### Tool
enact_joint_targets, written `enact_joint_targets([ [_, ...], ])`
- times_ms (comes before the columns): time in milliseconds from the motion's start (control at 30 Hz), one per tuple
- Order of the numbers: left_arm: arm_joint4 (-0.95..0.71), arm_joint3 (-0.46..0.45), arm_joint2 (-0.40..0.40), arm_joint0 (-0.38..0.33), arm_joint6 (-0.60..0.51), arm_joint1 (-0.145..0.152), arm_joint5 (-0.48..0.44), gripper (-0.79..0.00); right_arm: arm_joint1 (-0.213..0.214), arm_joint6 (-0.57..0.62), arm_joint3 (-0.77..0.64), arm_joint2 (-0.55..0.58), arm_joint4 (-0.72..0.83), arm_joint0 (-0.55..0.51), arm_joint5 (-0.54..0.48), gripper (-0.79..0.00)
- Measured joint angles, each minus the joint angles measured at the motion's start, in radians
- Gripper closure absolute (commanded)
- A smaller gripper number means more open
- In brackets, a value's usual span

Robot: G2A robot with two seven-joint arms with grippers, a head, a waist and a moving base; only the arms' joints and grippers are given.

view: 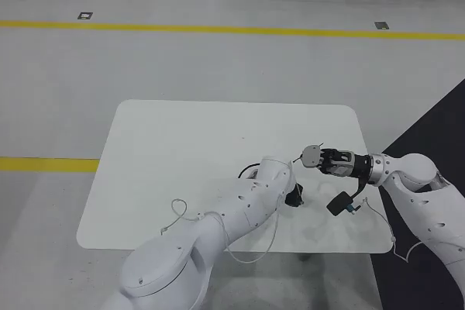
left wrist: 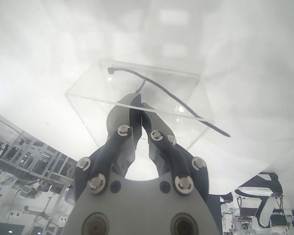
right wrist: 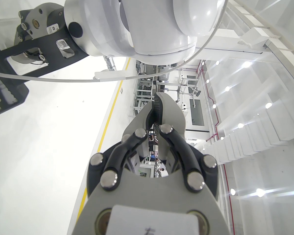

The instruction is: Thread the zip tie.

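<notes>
Acrylic box [left wrist: 149, 67], clear, stands on the white table [view: 155, 155] right ahead of your left gripper [left wrist: 138, 101]. Zip tie [left wrist: 171, 96]: dark, lying across the box, head near one far corner, tail poking out past the opposite edge. Left gripper fingers are pressed together with the tips at the box's near edge, pinching the tie by a thin dark strand that rises to meet the main strap. Top view: your left arm [view: 248, 201] reaches from the table's near edge to a spot right of centre. Right gripper [view: 311, 157] hangs over the table's right side, pointing at the left arm's wrist, near it but apart. Right wrist view: its fingers [right wrist: 171, 113] are pressed together, dark pads meeting along their length; you cannot tell whether anything is caught between them. Left arm's white wrist sits close in front of that gripper, with a white cable looping beside it
</notes>
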Motion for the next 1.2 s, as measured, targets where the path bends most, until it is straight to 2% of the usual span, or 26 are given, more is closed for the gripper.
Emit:
enact_joint_targets([
  [200,0.035,-0.03,-0.002,0.005,0.046,0.011,0.03,-0.015,0.0,0.0,0.0,0.0,0.0,0.0,0.0,0.0],
  [300,0.064,-0.053,0.001,0.016,0.08,0.02,0.04,-0.086,0.0,0.0,0.0,0.0,0.0,0.0,0.0,0.0],
  [333,0.07,-0.056,0.001,0.017,0.08,0.022,0.04,-0.157,0.0,0.0,0.0,0.0,0.0,0.0,0.0,0.0],
  [533,0.061,-0.052,-0.014,0.016,0.055,0.02,0.027,-0.206,0.0,0.0,0.0,0.0,0.0,0.0,0.0,0.0],
  [1067,0.064,-0.01,-0.026,0.028,0.042,0.001,0.01,-0.194,0.0,0.0,0.0,0.0,0.0,0.0,0.0,0.0],
  [1200,0.066,-0.002,-0.029,0.022,0.048,-0.005,0.014,-0.139,0.0,0.0,0.0,0.0,0.0,0.0,0.0,0.0],
])
